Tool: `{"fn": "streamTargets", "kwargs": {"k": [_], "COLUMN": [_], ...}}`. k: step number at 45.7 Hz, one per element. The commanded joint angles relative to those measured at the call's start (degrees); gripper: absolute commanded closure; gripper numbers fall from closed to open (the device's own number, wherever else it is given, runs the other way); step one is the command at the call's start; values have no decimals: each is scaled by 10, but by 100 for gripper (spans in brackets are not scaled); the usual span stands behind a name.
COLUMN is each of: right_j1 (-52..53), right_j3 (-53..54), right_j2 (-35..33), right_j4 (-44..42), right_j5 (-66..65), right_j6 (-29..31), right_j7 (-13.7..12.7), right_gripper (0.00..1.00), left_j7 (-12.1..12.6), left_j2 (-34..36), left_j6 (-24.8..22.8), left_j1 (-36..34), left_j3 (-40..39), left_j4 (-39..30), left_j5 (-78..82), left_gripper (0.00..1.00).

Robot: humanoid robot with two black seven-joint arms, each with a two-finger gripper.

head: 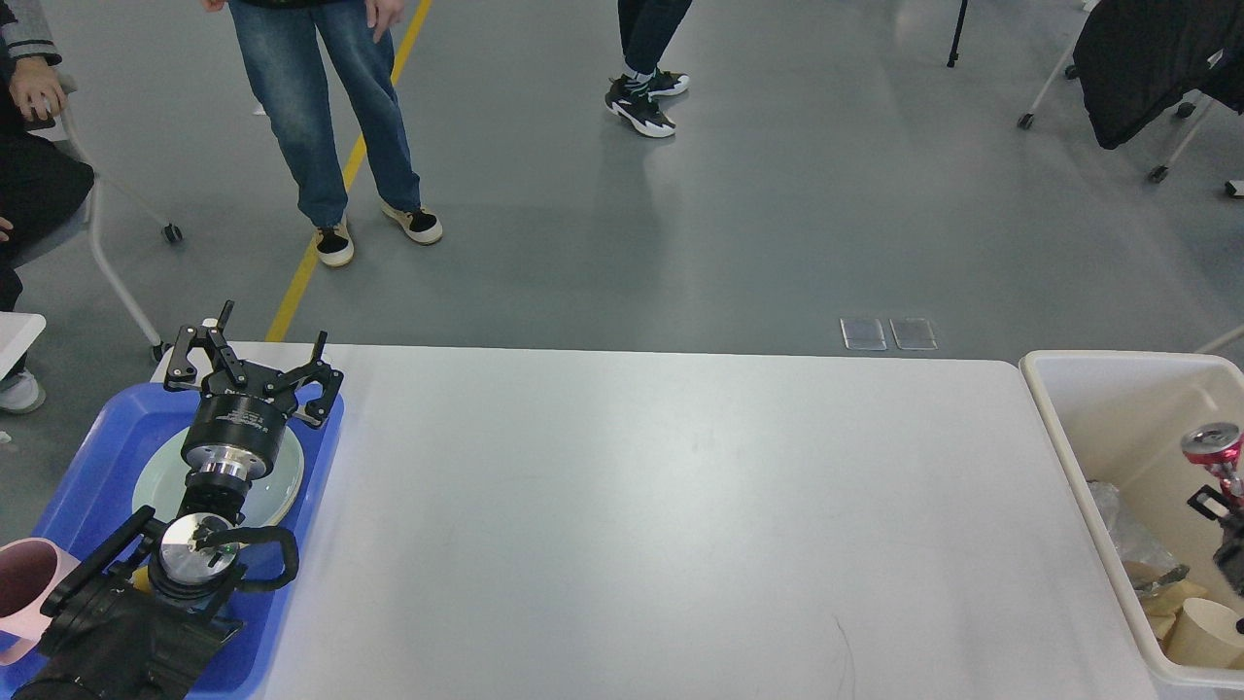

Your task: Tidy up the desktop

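The white desktop (661, 506) fills the middle of the head view, and its surface is bare. My left gripper (255, 365) hangs open with its fingers spread over a pale green plate (284, 486), at the far end of a blue tray (87, 457). At the right edge of the view, my right gripper (1226, 496) is only partly in frame. It is shut on a red drink can (1211, 445), held tilted inside the mouth of the cream-white bin (1098, 389).
A pink mug (21, 583) stands at the near left corner of the tray. The bin holds a paper cup (1203, 632) and crumpled wrapping (1118, 530). People stand on the grey floor beyond the table, and a wheeled chair (117, 253) is at the far left.
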Motion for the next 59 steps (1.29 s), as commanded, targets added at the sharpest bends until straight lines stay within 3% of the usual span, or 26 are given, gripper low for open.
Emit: {"fn": "streamTargets", "kwargs": {"k": [1, 13, 15, 18, 40, 48, 53, 59], "right_j1": [-23, -36, -36, -32, 11, 69, 100, 149], "right_j3": [2, -3, -3, -1, 33, 242, 391, 470], "right_j2": [23, 30, 30, 29, 21, -23, -41, -32], "right_j4": [-1, -1, -1, -1, 8, 0, 4, 36], "right_j5": [0, 0, 0, 0, 1, 19, 20, 21], "right_j6": [-34, -38, -40, -55, -54, -24, -24, -16], "right_j7": [0, 0, 0, 0, 11, 85, 86, 87], "right_gripper": [100, 98, 68, 0, 0, 0, 0, 0], "left_j7": [0, 0, 0, 0, 0, 0, 0, 0], "left_j2": [0, 0, 0, 0, 0, 0, 0, 0], "left_j6": [0, 0, 0, 0, 0, 0, 0, 0], "left_j1": [0, 0, 0, 0, 0, 0, 0, 0], "left_j3": [0, 0, 0, 0, 0, 0, 0, 0], "left_j4": [0, 0, 0, 0, 0, 0, 0, 0], "left_j5": [0, 0, 0, 0, 0, 0, 0, 0], "left_gripper": [4, 4, 4, 4, 4, 4, 4, 4]}}
